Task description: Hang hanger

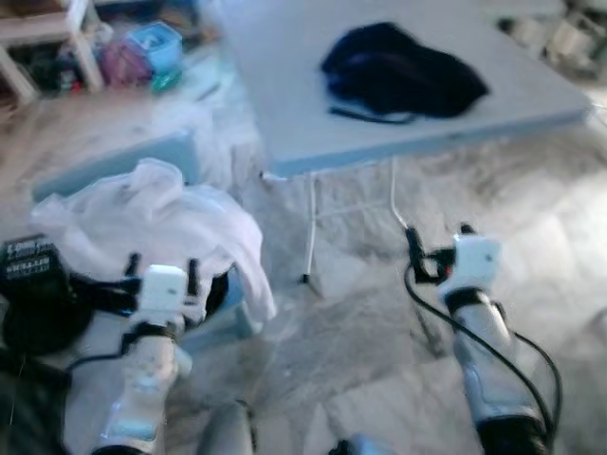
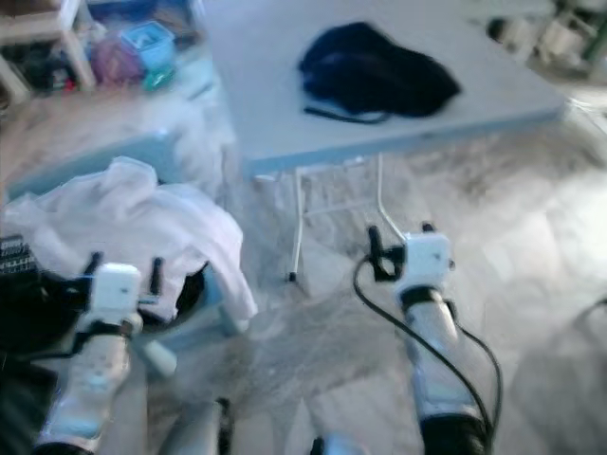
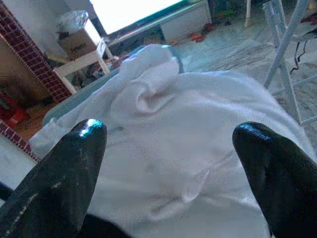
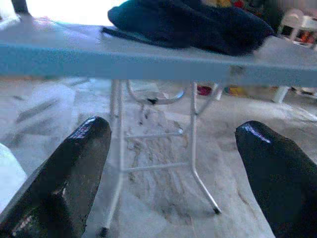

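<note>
While both head views are blurred, the hanger cannot be made out, so its look and its direction stay untold. A grey folding surface (image 1: 285, 95) carries a crumpled dark garment (image 1: 398, 71). Left of the surface, down near the floor, a white garment (image 1: 161, 213) lies draped over a blue tub (image 1: 114, 163). The left end effector (image 1: 163, 267) hovers just before that white cloth, fingers (image 3: 59, 168) apart. The right end effector (image 1: 438, 233) hangs below the surface's near edge, fingers (image 4: 74, 168) apart, holding nothing.

Blurred clutter (image 1: 114, 52) beyond the table (image 1: 285, 104), indistinct
</note>
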You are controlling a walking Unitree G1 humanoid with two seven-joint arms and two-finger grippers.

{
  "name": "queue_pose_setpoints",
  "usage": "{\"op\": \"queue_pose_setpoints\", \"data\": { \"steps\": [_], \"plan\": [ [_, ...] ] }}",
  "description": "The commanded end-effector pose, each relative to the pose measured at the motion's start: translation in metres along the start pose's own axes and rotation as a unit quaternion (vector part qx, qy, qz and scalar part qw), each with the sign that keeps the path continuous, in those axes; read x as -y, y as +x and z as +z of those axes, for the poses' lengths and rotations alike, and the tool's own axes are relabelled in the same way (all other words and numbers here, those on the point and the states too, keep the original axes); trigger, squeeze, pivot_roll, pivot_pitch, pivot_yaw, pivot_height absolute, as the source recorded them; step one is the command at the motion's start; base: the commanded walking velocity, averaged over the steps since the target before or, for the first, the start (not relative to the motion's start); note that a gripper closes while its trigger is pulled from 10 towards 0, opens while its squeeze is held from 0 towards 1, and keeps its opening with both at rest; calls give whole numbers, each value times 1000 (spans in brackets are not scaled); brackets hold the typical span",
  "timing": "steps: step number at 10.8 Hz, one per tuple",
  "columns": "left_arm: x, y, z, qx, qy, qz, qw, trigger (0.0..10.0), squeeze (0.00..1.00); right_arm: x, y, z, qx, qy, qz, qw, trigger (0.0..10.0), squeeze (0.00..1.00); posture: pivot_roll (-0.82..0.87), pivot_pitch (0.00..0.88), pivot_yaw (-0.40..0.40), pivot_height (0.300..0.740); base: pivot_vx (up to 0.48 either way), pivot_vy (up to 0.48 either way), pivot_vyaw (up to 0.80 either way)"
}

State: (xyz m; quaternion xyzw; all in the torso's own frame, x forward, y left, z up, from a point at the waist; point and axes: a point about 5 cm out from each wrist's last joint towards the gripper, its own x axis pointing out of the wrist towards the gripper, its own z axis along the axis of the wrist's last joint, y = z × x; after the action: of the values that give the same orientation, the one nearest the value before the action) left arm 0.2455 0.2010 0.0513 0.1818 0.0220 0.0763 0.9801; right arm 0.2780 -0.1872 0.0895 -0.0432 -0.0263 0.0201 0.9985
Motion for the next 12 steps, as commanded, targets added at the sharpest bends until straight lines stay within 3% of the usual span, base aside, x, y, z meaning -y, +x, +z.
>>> {"op": "queue_pose_setpoints", "data": {
  "steps": [1, 4, 8, 12],
  "plan": [
    [2, 1, 7, 18, -9, -13, 1000, 10000, 0, 5, -3, -3, -8, -1, -7, 1000, 10000, 0, 9, 121, -53, 740, 259, 0, 0],
    [5, 1, 8, 22, -14, -21, 999, 10000, 0, 4, -2, -1, -1, -10, 7, 1000, 10000, 0, 1, 120, -56, 740, 364, 0, 160],
    [8, 1, 8, 21, -16, -26, 999, 10000, 0, -1, -3, 0, 3, -18, 23, 1000, 10000, 0, 3, 119, -60, 740, 324, 0, 755],
    [9, 1, 8, 17, -17, -21, 1000, 10000, 0, -6, -2, 2, 8, -24, 40, 999, 10000, 0, 6, 119, -63, 740, 0, 0, 144]
  ]
}}
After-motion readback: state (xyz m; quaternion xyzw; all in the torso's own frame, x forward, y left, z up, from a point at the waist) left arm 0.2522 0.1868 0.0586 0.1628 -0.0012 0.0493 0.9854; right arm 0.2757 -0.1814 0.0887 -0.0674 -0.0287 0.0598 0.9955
